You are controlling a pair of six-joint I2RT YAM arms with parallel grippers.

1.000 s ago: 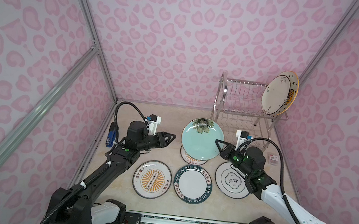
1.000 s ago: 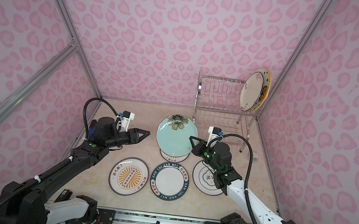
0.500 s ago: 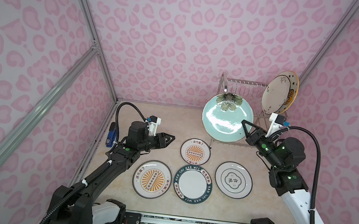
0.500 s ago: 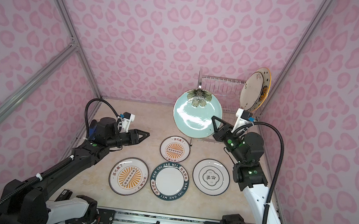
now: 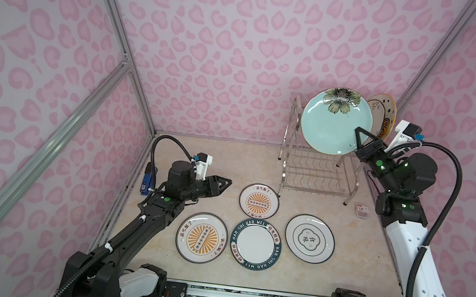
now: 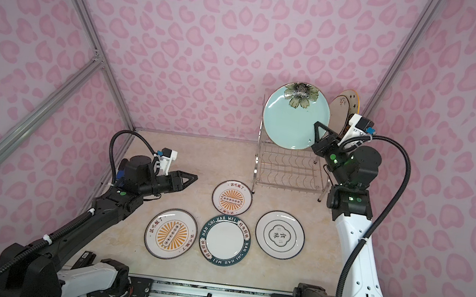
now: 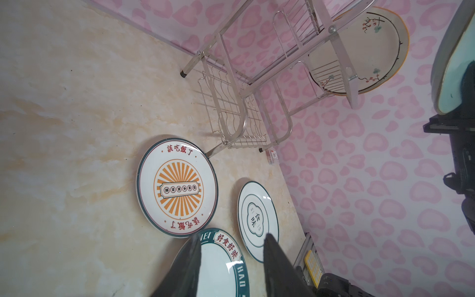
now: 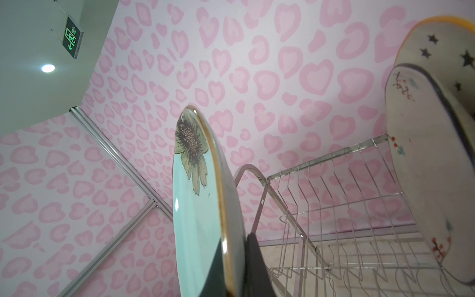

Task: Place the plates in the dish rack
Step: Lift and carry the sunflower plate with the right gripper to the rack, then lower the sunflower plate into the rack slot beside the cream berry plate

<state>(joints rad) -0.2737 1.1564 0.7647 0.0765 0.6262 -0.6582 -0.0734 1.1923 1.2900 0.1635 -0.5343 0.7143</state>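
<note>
As it stands upright, the flowered plate (image 5: 334,127) gleams pale blue.

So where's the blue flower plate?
The blue flower plate is back right in both top views, held by the right gripper up by the dish rack.

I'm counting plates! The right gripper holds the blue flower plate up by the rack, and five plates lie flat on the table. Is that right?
Not quite: both top views show four plates flat on the table, not five. The right gripper does hold the blue flower plate by the rack.
</note>
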